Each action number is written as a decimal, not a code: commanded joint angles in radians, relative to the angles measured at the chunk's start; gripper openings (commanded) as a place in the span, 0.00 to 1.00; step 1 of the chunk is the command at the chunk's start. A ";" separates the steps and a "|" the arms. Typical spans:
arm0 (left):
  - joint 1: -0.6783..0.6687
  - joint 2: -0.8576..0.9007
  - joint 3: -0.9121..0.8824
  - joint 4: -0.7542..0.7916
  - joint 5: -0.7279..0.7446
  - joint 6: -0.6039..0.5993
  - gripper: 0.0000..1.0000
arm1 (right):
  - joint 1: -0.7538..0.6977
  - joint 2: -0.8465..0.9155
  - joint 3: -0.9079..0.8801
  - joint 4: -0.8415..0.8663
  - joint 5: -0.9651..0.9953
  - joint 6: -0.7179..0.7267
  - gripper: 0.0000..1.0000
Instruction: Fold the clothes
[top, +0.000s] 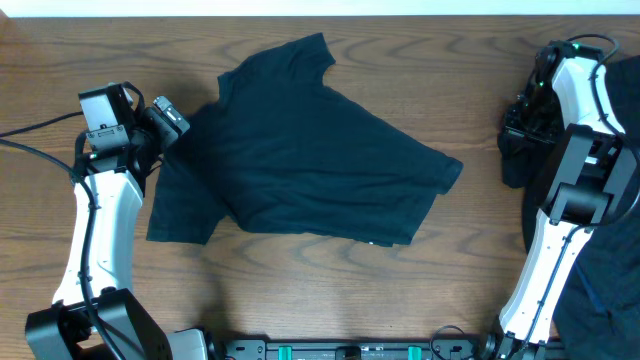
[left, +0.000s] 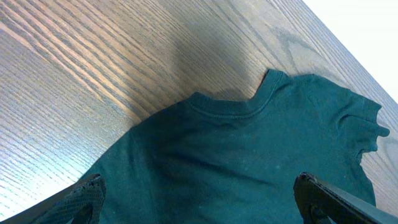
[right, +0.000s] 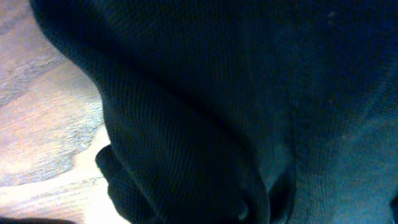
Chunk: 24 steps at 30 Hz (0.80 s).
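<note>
While slack on the wood-grain table (top: 300, 290), dark T-shirt (top: 300, 150); left gripper (top: 172, 122) released, right gripper (top: 515, 150) clenched.

The T-shirt (left: 261, 149) under the left gripper (left: 198, 193) is seen as plain dark navy-teal; the table (left: 74, 74) ahead of it is brown, streaked with wood grain.
</note>
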 joint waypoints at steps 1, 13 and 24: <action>-0.002 0.005 0.003 -0.003 0.003 -0.001 0.98 | 0.009 0.050 0.027 0.024 -0.053 -0.082 0.05; -0.002 0.005 0.003 -0.003 0.003 -0.001 0.98 | 0.092 0.029 0.388 -0.275 -0.203 -0.153 0.29; -0.002 0.005 0.003 -0.003 0.003 -0.001 0.98 | 0.257 0.029 0.270 -0.296 -0.169 -0.212 0.44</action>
